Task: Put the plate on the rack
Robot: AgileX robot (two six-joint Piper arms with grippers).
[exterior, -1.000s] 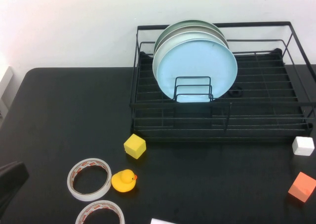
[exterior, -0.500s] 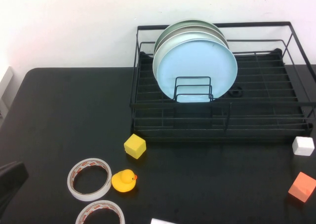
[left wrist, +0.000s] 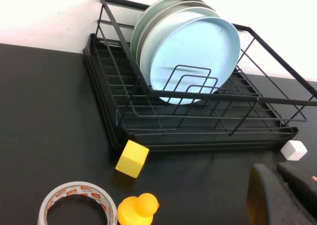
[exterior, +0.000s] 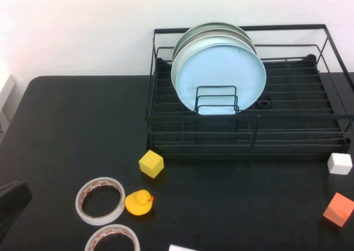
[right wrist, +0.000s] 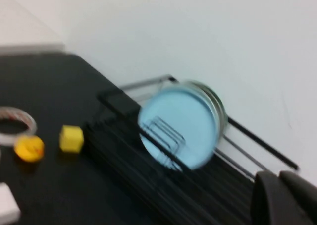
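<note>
The light-blue plate [exterior: 219, 77] stands upright on edge in the black wire rack [exterior: 287, 130], leaning against pale green plates [exterior: 206, 31] behind it, with wire loop dividers in front. It also shows in the left wrist view [left wrist: 193, 56] and the right wrist view [right wrist: 178, 123]. My left gripper [left wrist: 275, 170] is shut and empty, high over the near table, well apart from the rack [left wrist: 198, 131]. My right gripper [right wrist: 277, 178] is shut and empty, off to the side of the rack [right wrist: 148, 170]; it is out of the high view.
On the black table in front of the rack lie a yellow cube [exterior: 151, 163], a yellow rubber duck [exterior: 139, 202], two tape rolls [exterior: 100, 200], a white cube [exterior: 339, 163] and an orange cube [exterior: 338, 209]. A dark part of the left arm [exterior: 11, 202] sits at the near left edge.
</note>
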